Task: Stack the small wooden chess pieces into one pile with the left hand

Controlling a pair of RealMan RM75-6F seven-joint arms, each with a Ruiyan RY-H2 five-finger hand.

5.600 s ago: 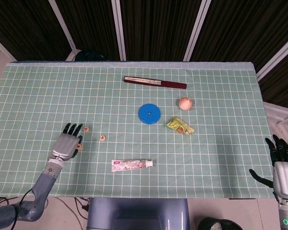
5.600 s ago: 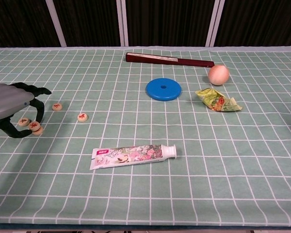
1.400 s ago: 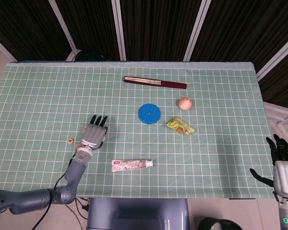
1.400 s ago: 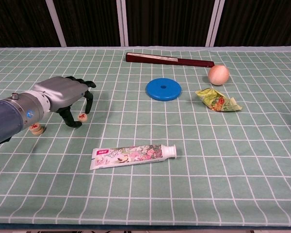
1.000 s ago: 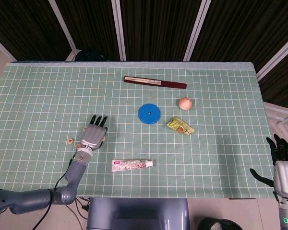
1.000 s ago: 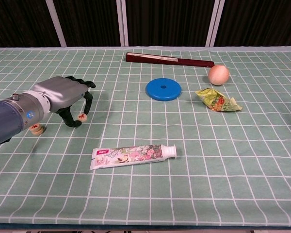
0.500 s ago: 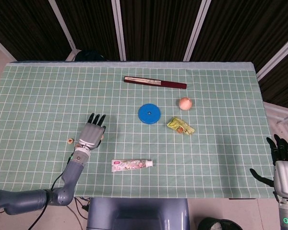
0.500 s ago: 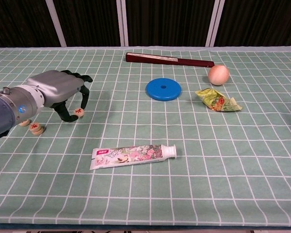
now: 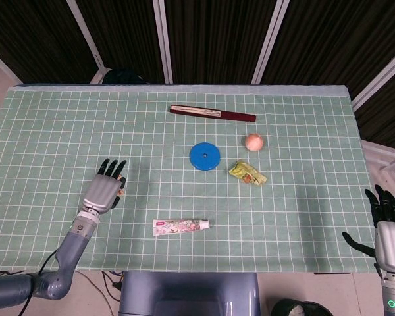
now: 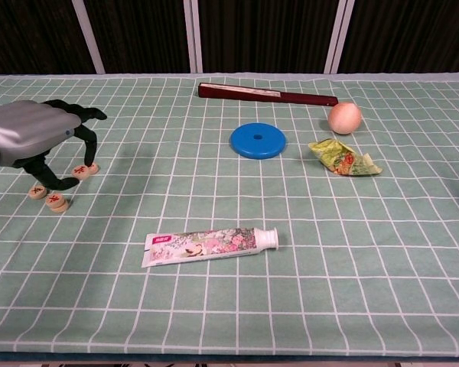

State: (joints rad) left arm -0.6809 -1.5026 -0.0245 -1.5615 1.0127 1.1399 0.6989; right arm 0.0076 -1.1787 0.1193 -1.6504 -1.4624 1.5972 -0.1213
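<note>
My left hand (image 10: 29, 134) (image 9: 103, 191) hovers over the left part of the green checked cloth, fingers curled down. Between thumb and a finger it pinches a small round wooden chess piece (image 10: 84, 170) with a red mark, low over the cloth. Whether another piece lies right under it I cannot tell. Three more chess pieces (image 10: 37, 191) (image 10: 59, 202) lie just below the hand, close together. In the head view the hand hides the pieces. My right hand (image 9: 388, 224) hangs off the table's right edge, fingers spread and holding nothing.
A toothpaste tube (image 10: 210, 245) lies near the front, right of the pieces. Further back are a blue disc (image 10: 258, 141), a crumpled wrapper (image 10: 343, 158), a peach (image 10: 344, 118) and a folded dark red fan (image 10: 266, 93).
My left hand took hold of the chess piece near the toothpaste side and has carried it leftward, toward the other pieces. The right hand has not moved.
</note>
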